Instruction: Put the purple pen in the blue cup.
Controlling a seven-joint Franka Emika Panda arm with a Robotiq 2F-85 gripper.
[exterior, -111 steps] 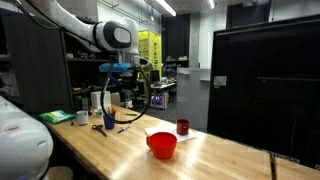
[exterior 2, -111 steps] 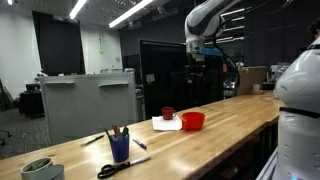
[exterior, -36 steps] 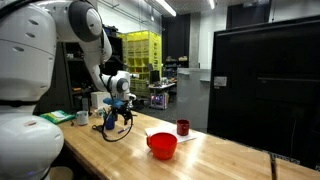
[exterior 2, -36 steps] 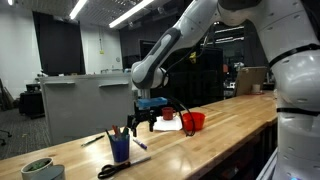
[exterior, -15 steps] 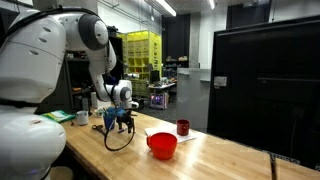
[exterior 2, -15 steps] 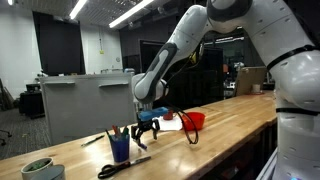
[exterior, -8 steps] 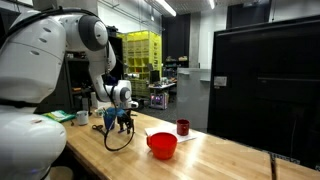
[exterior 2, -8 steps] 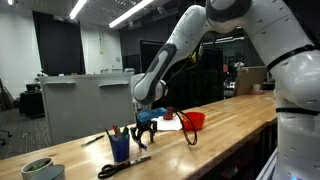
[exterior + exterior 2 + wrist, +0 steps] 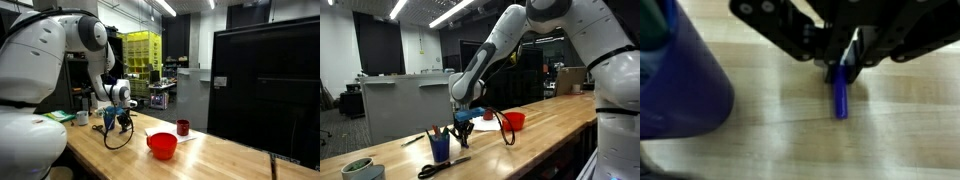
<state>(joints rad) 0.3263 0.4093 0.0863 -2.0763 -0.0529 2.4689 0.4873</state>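
Note:
In the wrist view my gripper (image 9: 845,68) comes in from the top and is shut on the upper end of the purple pen (image 9: 841,96). The pen lies on the wooden table and sticks out below the fingers. The blue cup (image 9: 680,80) fills the left of that view, a short way from the pen. In an exterior view the gripper (image 9: 463,128) is down at the table just beside the blue cup (image 9: 440,149), which holds several pens. From another angle the gripper (image 9: 122,125) hides the pen.
A red bowl (image 9: 513,121) and a small dark red cup (image 9: 488,113) stand further along the table, beside a white sheet (image 9: 485,125). Scissors (image 9: 441,168) lie near the front edge. A pale cup (image 9: 360,169) stands at the near end.
The jaws have gone from open to shut around the purple pen. The arm has moved down and sideways.

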